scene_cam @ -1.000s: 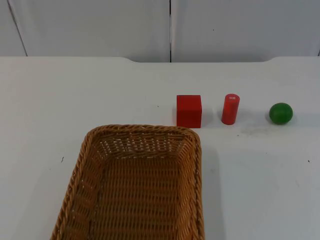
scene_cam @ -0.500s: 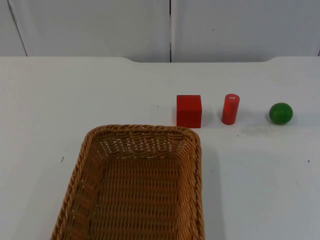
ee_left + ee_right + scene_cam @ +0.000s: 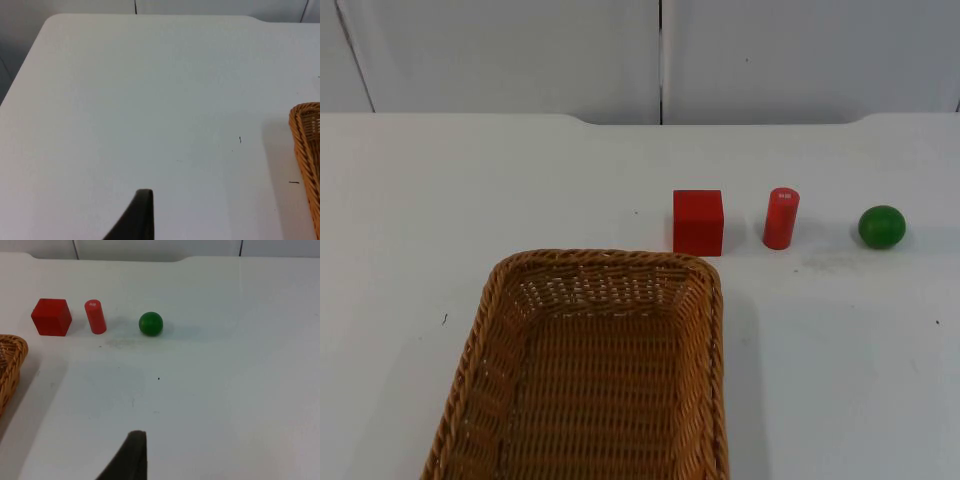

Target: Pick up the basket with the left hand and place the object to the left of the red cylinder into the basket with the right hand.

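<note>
red cube (image 3: 698,221) upright beside red cylinder (image 3: 781,218); wicker basket (image 3: 488,340) near.

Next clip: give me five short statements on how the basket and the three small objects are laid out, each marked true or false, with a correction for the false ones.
1. The red cube stands left of the red cylinder in the top view. True.
2. The green ball lies inside the wicker basket. False: it rests on the white table, right of the cylinder, and the part of the basket in view holds nothing.
3. The red cylinder lies on its side. False: it stands upright.
4. The basket sits nearer the camera than the row of three objects. True.
5. The cube and the cylinder touch each other. False: a strip of table shows between them.
</note>
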`<action>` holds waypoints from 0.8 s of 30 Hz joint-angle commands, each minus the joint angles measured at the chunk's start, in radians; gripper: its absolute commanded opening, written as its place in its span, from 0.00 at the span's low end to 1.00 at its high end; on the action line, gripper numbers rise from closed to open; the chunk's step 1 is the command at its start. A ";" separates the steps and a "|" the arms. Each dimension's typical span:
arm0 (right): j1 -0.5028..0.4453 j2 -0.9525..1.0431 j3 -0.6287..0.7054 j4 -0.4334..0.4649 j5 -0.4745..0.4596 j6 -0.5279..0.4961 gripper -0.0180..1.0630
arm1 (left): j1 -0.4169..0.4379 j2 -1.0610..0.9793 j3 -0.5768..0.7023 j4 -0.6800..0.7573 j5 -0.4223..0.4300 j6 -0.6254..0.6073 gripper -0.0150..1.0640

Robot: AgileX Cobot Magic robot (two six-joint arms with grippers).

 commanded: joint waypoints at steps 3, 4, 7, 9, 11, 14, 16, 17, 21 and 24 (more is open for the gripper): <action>-0.004 -0.004 0.006 0.000 -0.007 -0.019 0.99 | -0.001 -0.004 -0.017 -0.001 -0.005 -0.004 0.99; -0.004 -0.004 0.006 0.000 -0.007 -0.019 0.99 | -0.001 -0.004 -0.020 -0.001 -0.008 -0.004 0.99; -0.004 -0.004 0.006 0.000 -0.007 -0.019 0.99 | -0.001 -0.004 -0.047 0.001 -0.012 -0.004 0.99; -0.004 -0.004 0.006 0.000 -0.007 -0.019 0.99 | -0.001 -0.003 -0.061 0.001 -0.012 -0.004 0.99; -0.004 -0.004 0.006 0.000 -0.007 -0.019 0.99 | -0.001 0.014 -0.073 -0.003 -0.010 -0.004 0.99; -0.004 -0.004 0.006 0.000 -0.007 -0.019 0.99 | -0.001 0.029 -0.082 -0.008 -0.010 -0.004 0.99; -0.004 -0.004 0.006 0.000 -0.007 -0.019 0.99 | -0.001 0.037 -0.086 -0.008 -0.010 -0.004 0.99; -0.004 -0.004 0.006 0.000 -0.007 -0.019 0.99 | -0.001 0.038 -0.086 -0.008 -0.014 -0.004 0.99; -0.004 -0.004 0.006 0.000 -0.007 -0.019 0.99 | -0.001 0.038 -0.086 -0.012 -0.014 -0.004 0.99; -0.004 -0.004 0.006 0.000 -0.007 -0.019 0.99 | -0.001 0.038 -0.086 -0.014 -0.014 -0.004 0.99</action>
